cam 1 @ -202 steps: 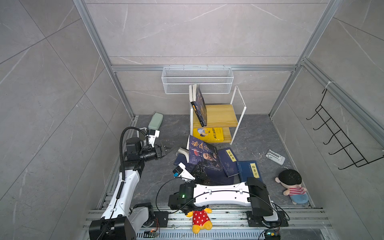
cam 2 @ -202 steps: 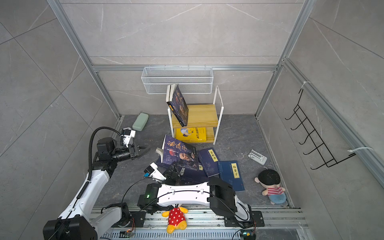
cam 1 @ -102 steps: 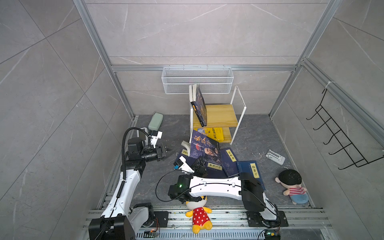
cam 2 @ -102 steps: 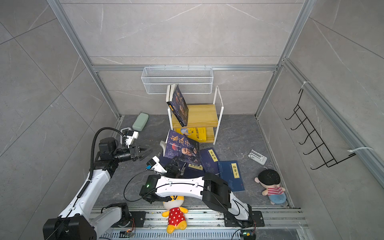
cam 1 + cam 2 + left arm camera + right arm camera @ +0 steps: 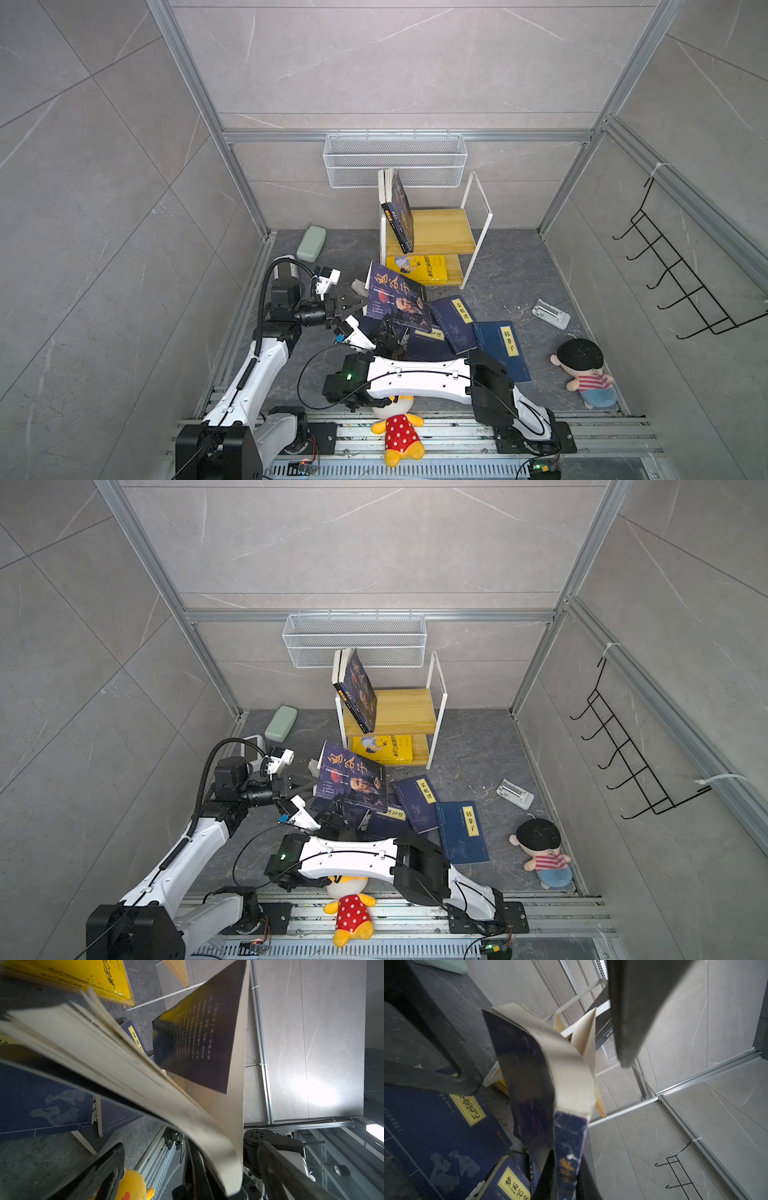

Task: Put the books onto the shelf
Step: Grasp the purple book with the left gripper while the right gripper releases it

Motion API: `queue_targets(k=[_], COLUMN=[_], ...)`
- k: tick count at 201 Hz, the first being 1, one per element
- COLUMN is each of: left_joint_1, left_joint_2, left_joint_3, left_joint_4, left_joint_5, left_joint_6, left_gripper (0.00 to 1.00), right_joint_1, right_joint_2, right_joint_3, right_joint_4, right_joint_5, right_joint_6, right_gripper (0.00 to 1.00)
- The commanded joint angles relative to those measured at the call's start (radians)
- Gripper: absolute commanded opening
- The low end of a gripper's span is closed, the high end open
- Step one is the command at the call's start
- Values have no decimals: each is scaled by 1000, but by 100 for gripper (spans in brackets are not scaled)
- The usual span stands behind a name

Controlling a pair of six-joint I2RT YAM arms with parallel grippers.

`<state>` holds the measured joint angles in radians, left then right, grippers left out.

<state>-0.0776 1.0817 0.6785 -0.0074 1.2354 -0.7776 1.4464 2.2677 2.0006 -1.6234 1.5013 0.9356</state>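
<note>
Right wrist view: the right gripper is clamped on the lower spine corner of a navy old-man's-face book, whose pages fan loose. In a top view the left gripper stands wide open around that book's left edge at frame centre. Held by one corner, the book could pivot or slip. If the left gripper closed on loose leaves alone, it might tear or drop them. The book's long axis runs up-frame, tilted, with its cover to the camera and its top edge toward the shelf at upper centre. Other navy books lie flat on the counter.
</note>
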Motion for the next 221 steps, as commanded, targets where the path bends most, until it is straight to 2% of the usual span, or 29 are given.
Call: queue_targets(k=[1, 34, 48, 80, 96, 114, 121, 130, 134, 157, 170, 190, 221], left_joint_1=[-7, -16, -14, -14, -7, -5, -5, -4, -1, 15, 19, 30, 39], left_joint_2=[18, 44, 52, 49, 52, 51, 47, 42, 40, 31, 26, 30, 34], left_joint_3=[21, 35, 44, 51, 62, 69, 66, 64, 65, 72, 72, 77, 82], left_joint_4=[86, 108, 106, 77, 49, 35, 34, 34, 32, 20, 19, 19, 10], left_joint_5=[1, -2, -3, -25, -37, -42, -43, -39, -35, -15, -7, 0, -6], left_joint_6=[-40, -36, -45, -7, 5, 10, 12, 18, 21, 17, 24, 18, 35], left_gripper=[100, 100, 91, 55, 30, 5, 0, 0, 0, 0, 0, 0, 0], right_joint_1=[26, 57, 64, 75, 80, 87, 87, 86, 85, 84, 81, 71, 61], right_joint_2=[40, 62, 76, 77, 82, 71, 69, 71, 72, 23, -26, -100, -267], right_joint_3=[51, 41, 47, 12, 19, -1, -12, -26, -30, -122, -220, -320, -515], right_joint_4=[-148, -148, -148, -148, -147, -148, -148, -148, -148, -149, -149, -145, -138], right_joint_5=[73, 85, 87, 104, 106, 114, 122, 134, 138, 171, 220, 232, 234], right_joint_6=[-41, -16, -43, -14, -38, -11, -6, -11, -19, 20, 74, 77, 223], right_gripper=[0, 0, 0, 0, 0, 0, 0, 0, 3, 43, 58, 63, 72])
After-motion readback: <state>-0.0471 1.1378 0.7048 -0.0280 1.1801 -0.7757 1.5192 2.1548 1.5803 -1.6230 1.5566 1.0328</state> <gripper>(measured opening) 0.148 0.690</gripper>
